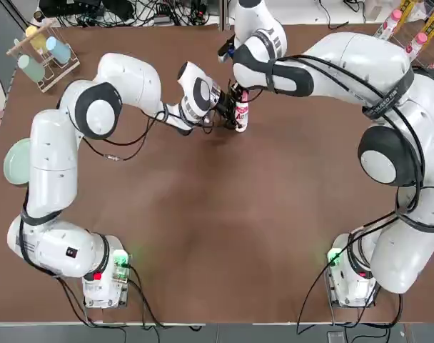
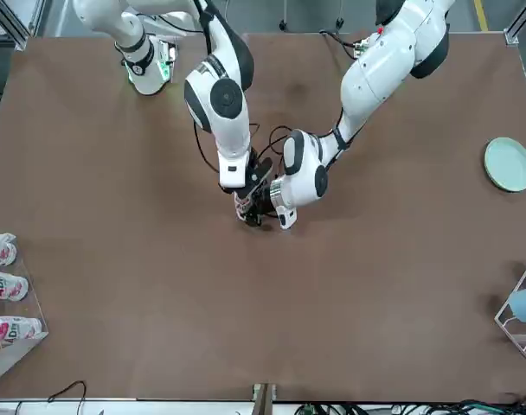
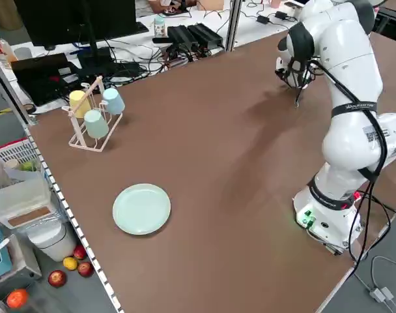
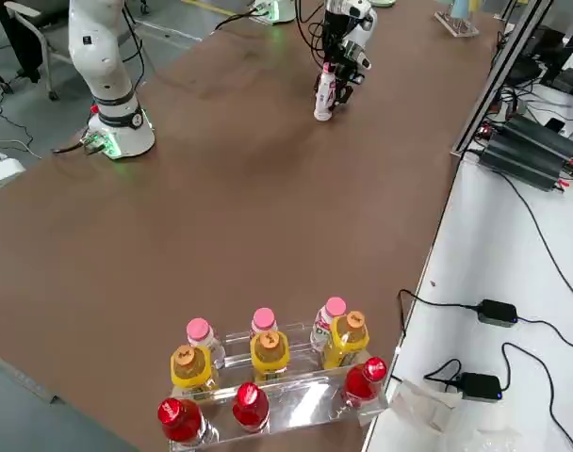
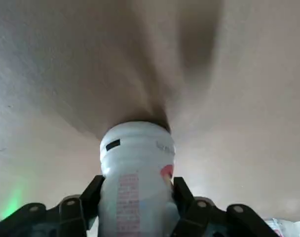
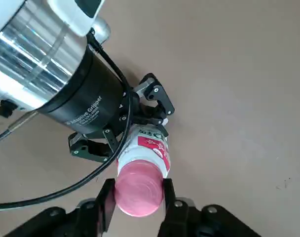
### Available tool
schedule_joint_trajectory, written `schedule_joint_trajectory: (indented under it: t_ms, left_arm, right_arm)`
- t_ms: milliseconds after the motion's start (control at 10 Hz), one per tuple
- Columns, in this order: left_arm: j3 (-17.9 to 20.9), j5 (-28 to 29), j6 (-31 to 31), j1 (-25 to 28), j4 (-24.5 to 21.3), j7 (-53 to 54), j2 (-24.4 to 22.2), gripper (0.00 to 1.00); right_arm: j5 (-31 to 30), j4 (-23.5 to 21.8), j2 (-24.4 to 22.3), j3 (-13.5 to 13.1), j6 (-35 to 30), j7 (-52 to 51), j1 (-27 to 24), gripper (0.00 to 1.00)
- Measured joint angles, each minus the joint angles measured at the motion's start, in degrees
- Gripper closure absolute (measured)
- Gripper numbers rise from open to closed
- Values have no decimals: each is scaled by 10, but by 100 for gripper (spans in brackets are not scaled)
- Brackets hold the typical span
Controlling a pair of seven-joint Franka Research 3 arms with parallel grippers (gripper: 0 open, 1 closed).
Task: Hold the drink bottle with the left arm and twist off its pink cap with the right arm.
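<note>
Bottle (image 6: 149, 148) stands mid-table, its body clamped by the left gripper (image 5: 135, 207) to stop it spinning while the right gripper (image 6: 137, 197) pinches the pink cap (image 6: 138, 191) to unscrew it.

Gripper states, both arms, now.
Left gripper: shut on the drink bottle.
Right gripper: shut on the pink cap.

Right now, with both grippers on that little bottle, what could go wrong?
The left gripper clamps the drink bottle by its body, so the thin plastic might spin or squash as the right gripper twists the pink cap. The two grippers also sit very close together, so a wrist turn could bump them or tip the bottle.
</note>
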Motion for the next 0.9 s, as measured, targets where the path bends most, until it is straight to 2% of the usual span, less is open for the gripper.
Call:
schedule_joint_trajectory:
  t_ms: [900]
  left_arm:
    - [1, 0, 0, 0, 1, -3, 0, 37]
  right_arm:
    - [-3, 0, 1, 0, 6, -88, 0, 57]
